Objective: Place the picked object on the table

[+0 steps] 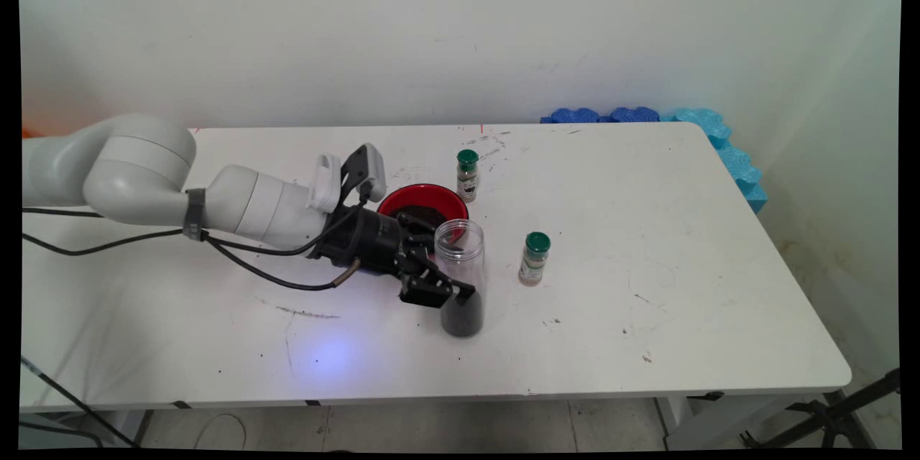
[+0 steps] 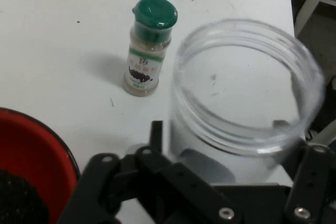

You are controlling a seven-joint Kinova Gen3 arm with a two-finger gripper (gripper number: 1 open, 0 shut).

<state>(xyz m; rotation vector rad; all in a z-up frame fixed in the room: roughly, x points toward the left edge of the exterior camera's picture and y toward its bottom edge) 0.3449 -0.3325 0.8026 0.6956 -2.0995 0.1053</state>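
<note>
Clearly the gripper (image 1: 451,286) is clenched around the clear jar (image 1: 461,277), low on its side so it stands upright. Its dark contents sit at the bottom; the red bowl (image 1: 424,203) is just behind, and a spice bottle (image 1: 534,259) stands nearby.

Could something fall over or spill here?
Maybe. The gripper is shut on the clear jar, which stands upright with no lid and has dark stuff in the bottom. If it tips, that could spill onto the table. The red bowl sits very close behind the jar and holds dark stuff too, so the arm could bump it. A spice bottle stands to the jar's right; a sideways swing might knock it over.
</note>
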